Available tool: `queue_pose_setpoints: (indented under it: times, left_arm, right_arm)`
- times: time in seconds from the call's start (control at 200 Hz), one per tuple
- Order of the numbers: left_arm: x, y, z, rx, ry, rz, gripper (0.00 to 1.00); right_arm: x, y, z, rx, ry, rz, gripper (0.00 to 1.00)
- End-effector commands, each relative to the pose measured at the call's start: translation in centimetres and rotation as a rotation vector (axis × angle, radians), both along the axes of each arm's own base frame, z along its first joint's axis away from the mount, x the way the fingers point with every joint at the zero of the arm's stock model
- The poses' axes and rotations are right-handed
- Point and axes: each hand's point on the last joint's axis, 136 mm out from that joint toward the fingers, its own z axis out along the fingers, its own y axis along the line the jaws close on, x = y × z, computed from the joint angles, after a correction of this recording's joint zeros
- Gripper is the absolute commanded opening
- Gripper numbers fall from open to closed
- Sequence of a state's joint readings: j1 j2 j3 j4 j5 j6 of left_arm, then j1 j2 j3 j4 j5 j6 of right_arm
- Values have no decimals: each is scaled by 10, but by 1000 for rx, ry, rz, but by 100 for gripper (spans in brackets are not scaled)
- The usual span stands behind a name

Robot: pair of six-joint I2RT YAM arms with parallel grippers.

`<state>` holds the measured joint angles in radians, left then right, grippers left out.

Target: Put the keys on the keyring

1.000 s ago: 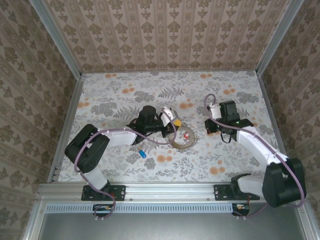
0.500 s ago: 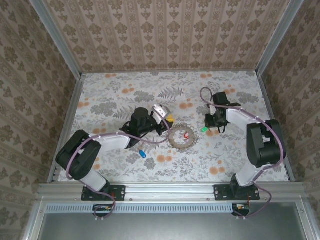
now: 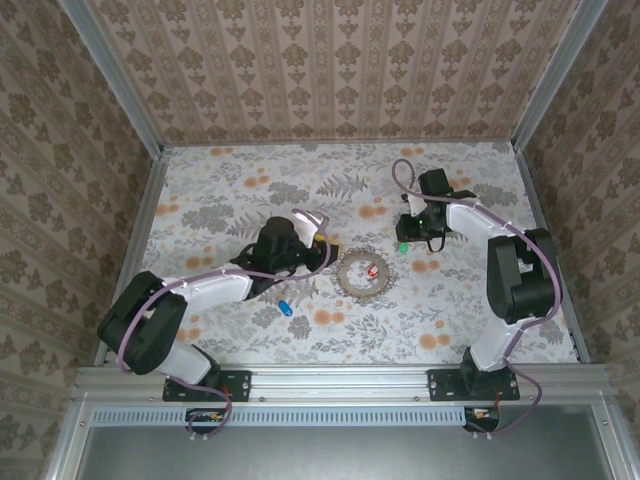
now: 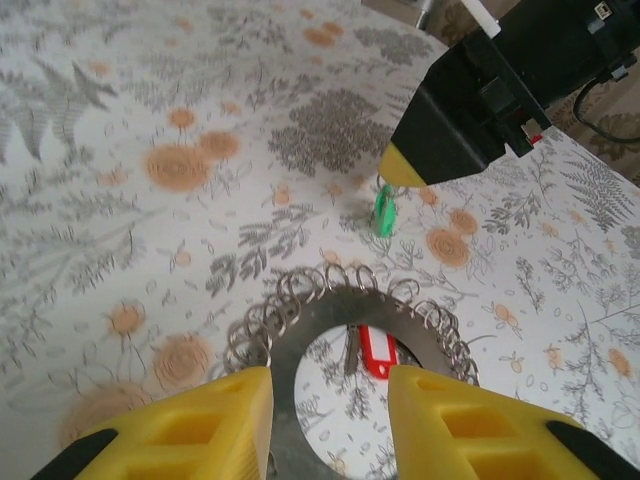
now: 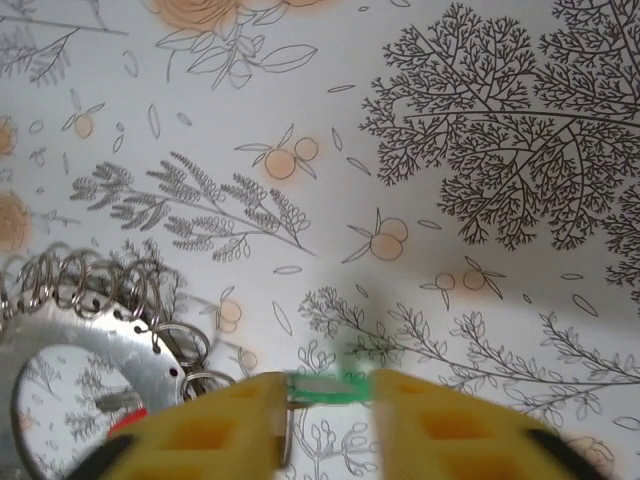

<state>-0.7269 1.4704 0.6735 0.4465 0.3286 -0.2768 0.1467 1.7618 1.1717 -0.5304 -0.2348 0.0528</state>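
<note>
The keyring (image 3: 352, 283) is a flat silvery ring edged with small wire loops, lying mid-table. A red key (image 3: 374, 270) rests inside its hole. In the left wrist view my left gripper (image 4: 330, 385) is open, its yellow fingers (image 4: 195, 420) low over the keyring's (image 4: 310, 320) near rim, with the red key (image 4: 378, 352) beyond. My right gripper (image 5: 328, 395) is closing on a green key (image 5: 330, 386), held just right of the keyring (image 5: 85, 335). That green key (image 4: 384, 212) hangs off the table. A blue key (image 3: 284, 307) lies at the near left.
The table (image 3: 230, 190) has a floral cover and is walled on three sides by patterned panels and metal rails (image 3: 135, 230). Both arm bases sit on the near rail (image 3: 340, 380). The two grippers flank the keyring closely.
My left gripper has drawn back to the left off the keyring and its jaws have widened. The right arm has swung toward the far side, and the green key now sits between its fingers.
</note>
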Motion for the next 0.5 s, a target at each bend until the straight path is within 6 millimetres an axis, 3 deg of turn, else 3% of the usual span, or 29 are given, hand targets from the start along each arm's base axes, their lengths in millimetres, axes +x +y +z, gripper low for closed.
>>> queue_pose_setpoints:
  times: [0.0, 0.04, 0.075, 0.145, 0.18, 0.225, 0.3, 0.36, 0.455, 0.495]
  left_arm:
    - [-12, 0, -13, 2, 113, 10, 35]
    - [-13, -2, -13, 6, 113, 7, 34]
    - [-13, -3, -13, 8, 113, 1, 33]
    - [-13, -8, -13, 15, 121, -15, 32]
    - [-13, -11, -13, 20, 123, -26, 32]
    - [-13, -14, -13, 26, 128, -39, 31]
    - [-12, -19, -13, 23, 130, -52, 32]
    - [-11, -22, -13, 21, 132, -60, 32]
    - [-8, -25, -14, 20, 137, -58, 32]
    - [-8, -26, -14, 18, 140, -59, 32]
  right_arm:
    - [-15, -15, -14, -23, 88, -50, 14]
    - [-19, -12, -16, 33, 91, -78, 12]
    - [-22, -12, -17, 64, 92, -97, 0]
    - [-27, -16, -20, 98, 99, -136, 0]
    - [-28, -13, -18, 166, 103, -149, 10]
    - [-26, -5, -12, 323, 98, -181, 32]
    - [-25, -1, -2, 476, 91, -220, 45]
    - [-27, -8, -5, 428, 93, -243, 47]
    - [-39, -37, -21, 163, 107, -270, 46]
    - [-43, -41, -24, 126, 111, -269, 37]
